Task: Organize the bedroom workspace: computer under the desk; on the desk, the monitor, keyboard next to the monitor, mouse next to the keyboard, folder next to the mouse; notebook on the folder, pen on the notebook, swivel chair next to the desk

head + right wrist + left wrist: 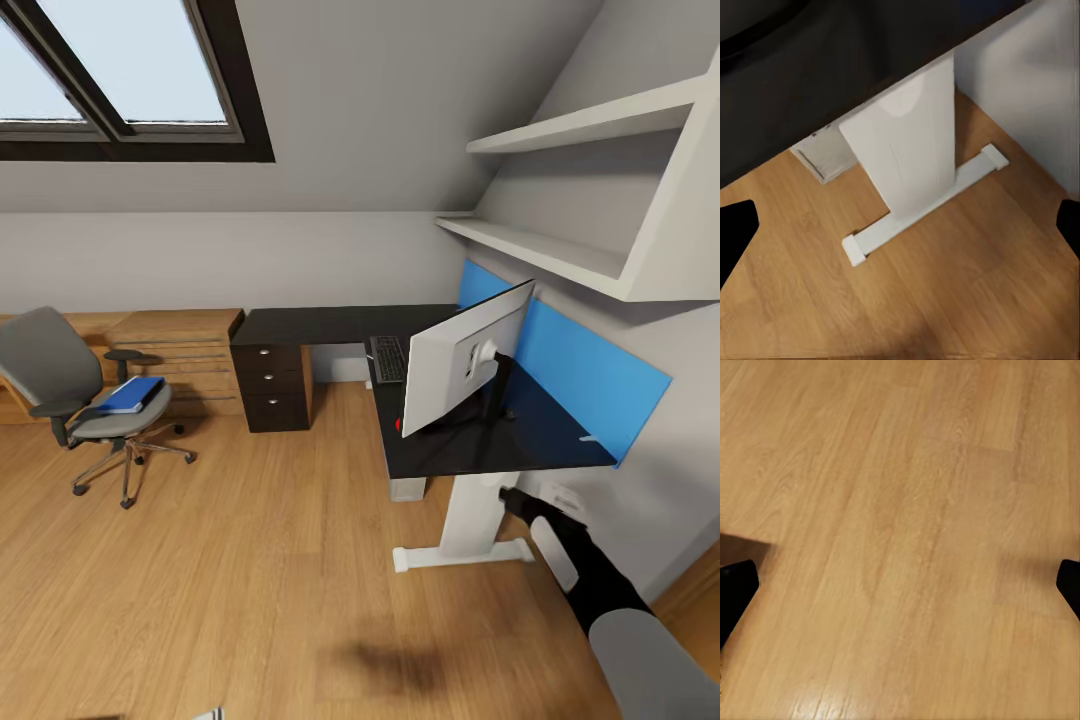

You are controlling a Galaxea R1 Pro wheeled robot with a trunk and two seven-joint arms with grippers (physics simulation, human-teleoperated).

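Table (330, 325) runs black along the wall, monitor (462, 360) and keyboard (387, 358) on it. Swivel chair (85, 405) sits well apart, carrying the blue folder (130, 394): likely light, stiff, best pinched at an edge. Both grippers spread wide, empty. Notebook and pen I can't make out.

One desk (330, 325), one monitor (462, 358), one swivel chair (60, 375), one folder (132, 394), seemingly one keyboard (388, 358)
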